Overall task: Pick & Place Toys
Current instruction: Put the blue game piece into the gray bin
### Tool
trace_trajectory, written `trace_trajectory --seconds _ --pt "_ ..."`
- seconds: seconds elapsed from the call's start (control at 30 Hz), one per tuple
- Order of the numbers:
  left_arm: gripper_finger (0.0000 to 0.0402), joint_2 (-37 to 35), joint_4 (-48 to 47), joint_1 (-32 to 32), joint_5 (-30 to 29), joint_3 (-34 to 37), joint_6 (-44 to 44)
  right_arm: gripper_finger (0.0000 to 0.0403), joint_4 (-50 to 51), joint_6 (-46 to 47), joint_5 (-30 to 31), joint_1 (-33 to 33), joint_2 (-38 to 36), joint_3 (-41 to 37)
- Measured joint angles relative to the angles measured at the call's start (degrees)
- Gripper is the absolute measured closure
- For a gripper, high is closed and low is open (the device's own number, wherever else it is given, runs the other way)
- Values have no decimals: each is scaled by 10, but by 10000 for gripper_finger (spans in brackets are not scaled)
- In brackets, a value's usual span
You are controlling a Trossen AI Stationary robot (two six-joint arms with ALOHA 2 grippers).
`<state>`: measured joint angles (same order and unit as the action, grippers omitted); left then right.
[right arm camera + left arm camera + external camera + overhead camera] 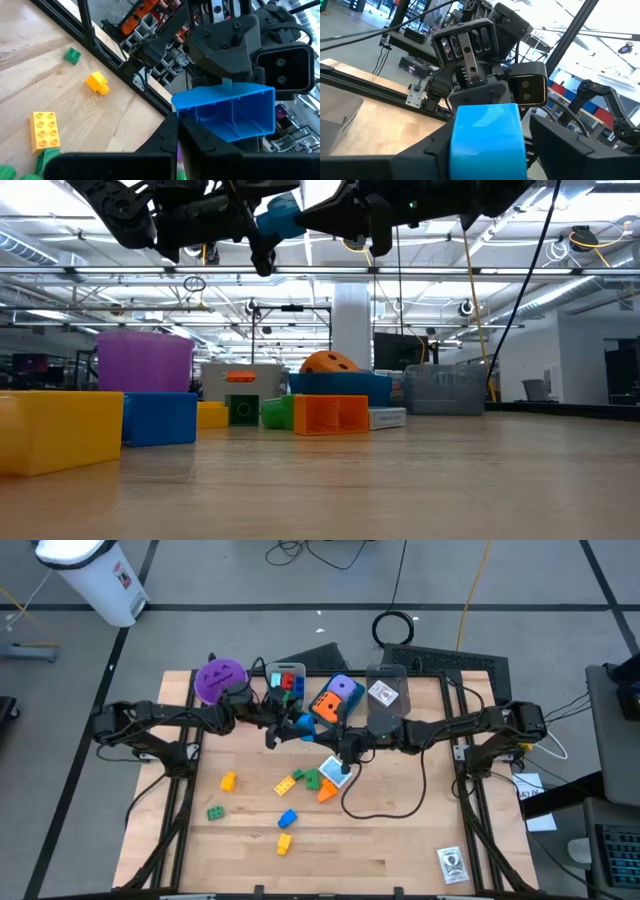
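My left gripper is shut on a light blue brick, high above the table's middle; the brick also shows in the left wrist view and the low view. My right gripper is shut on the edge of the same brick, above a white-edged light blue card pack. Its fingers grip the brick's thin wall. Loose yellow, green, blue and orange bricks lie on the table. My left gripper pinches the blue brick between its two fingers, one on each of two opposite sides. The fingers come about level from the table's left. The brick is lifted clear of the table, its hollow underside facing my right gripper.
At the far edge stand a purple cup, a grey bin with bricks, a blue bin with dotted dice and a clear bin with a printed card pack. A printed card lies near the right front corner.
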<state>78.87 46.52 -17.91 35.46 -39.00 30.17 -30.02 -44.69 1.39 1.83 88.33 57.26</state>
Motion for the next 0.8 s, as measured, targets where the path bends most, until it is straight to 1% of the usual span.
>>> trace_trajectory --seconds 0.1,0.2,0.37,0.5,0.57,0.7,0.8 --pt "193 0 1 0 0 0 -1 402 -9 0 0 0 0 -3" --pt "211 0 1 0 1 0 -5 392 -6 0 2 0 0 -3" --pt "243 0 3 0 2 0 -15 365 -4 15 6 0 0 -3" --pt "263 0 3 0 -8 0 -16 336 10 16 5 0 -9 -3" --pt "265 -1 3 -2 -6 0 -16 319 20 16 5 1 -16 -3" --pt "259 -1 7 -16 -4 0 -21 284 71 28 8 2 -50 -3" --pt "258 -6 2 -38 -7 0 -39 260 126 51 11 2 -83 -3"
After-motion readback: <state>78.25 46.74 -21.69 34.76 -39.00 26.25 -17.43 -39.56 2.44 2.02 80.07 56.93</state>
